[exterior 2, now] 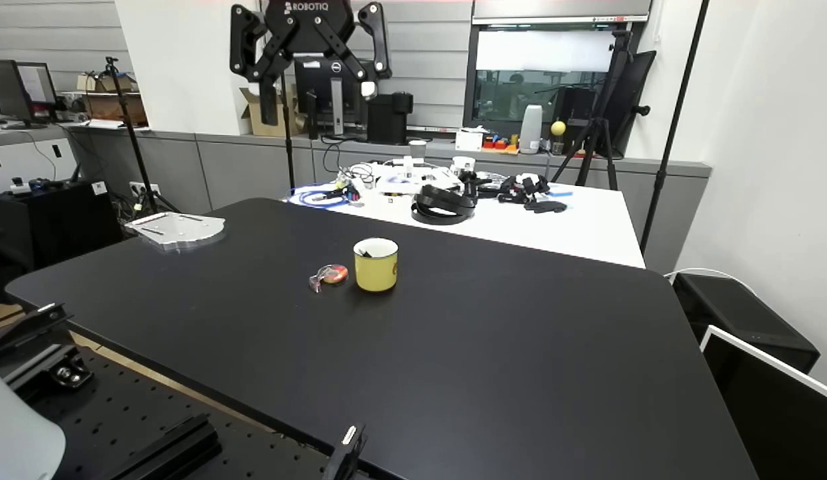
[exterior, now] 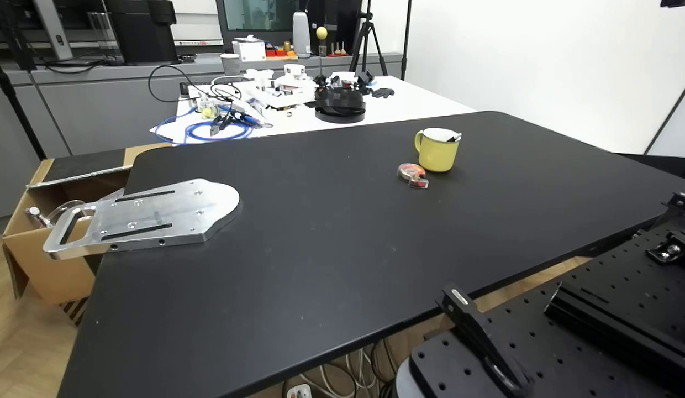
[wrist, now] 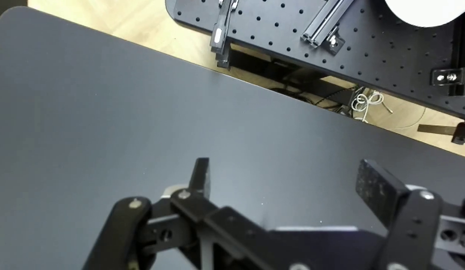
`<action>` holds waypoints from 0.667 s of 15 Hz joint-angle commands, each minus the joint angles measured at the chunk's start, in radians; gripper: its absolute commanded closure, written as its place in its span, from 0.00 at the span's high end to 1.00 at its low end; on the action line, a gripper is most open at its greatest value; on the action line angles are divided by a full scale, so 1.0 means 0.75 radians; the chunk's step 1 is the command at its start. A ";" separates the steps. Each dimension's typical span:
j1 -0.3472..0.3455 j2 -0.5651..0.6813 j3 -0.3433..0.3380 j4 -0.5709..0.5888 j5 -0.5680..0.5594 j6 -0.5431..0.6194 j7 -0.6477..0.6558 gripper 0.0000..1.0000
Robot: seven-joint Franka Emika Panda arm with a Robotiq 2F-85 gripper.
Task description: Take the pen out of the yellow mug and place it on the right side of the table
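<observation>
Removal not yet done: the pen leans in the yellow mug on the bench. Your claw hangs spread wide, holding nothing. You apparently have everything left: grasp, lift-out, placing on the right side.

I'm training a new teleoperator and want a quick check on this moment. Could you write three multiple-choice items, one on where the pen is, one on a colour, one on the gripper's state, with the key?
1. Where is the pen relative to the mug?
A) beside it
B) in it
C) under it

2. What colour is the mug's outside?
A) yellow
B) blue
C) red

3. How is the gripper?
A) shut
B) shut on the mug
C) open

1 B: the pen shows at the mug's mouth in both exterior views.
2 A: its outer wall is yellow in both.
3 C: its jaws stand wide apart in the wrist view.
</observation>
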 commanded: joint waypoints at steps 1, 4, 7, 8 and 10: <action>0.037 0.205 0.012 0.151 0.031 0.042 -0.002 1.00; 0.050 0.392 0.035 0.294 0.053 0.045 0.015 1.00; 0.039 0.610 0.072 0.475 0.064 0.010 0.081 1.00; 0.035 0.687 0.087 0.541 0.069 -0.001 0.119 1.00; 0.029 0.823 0.119 0.668 0.062 -0.039 0.220 1.00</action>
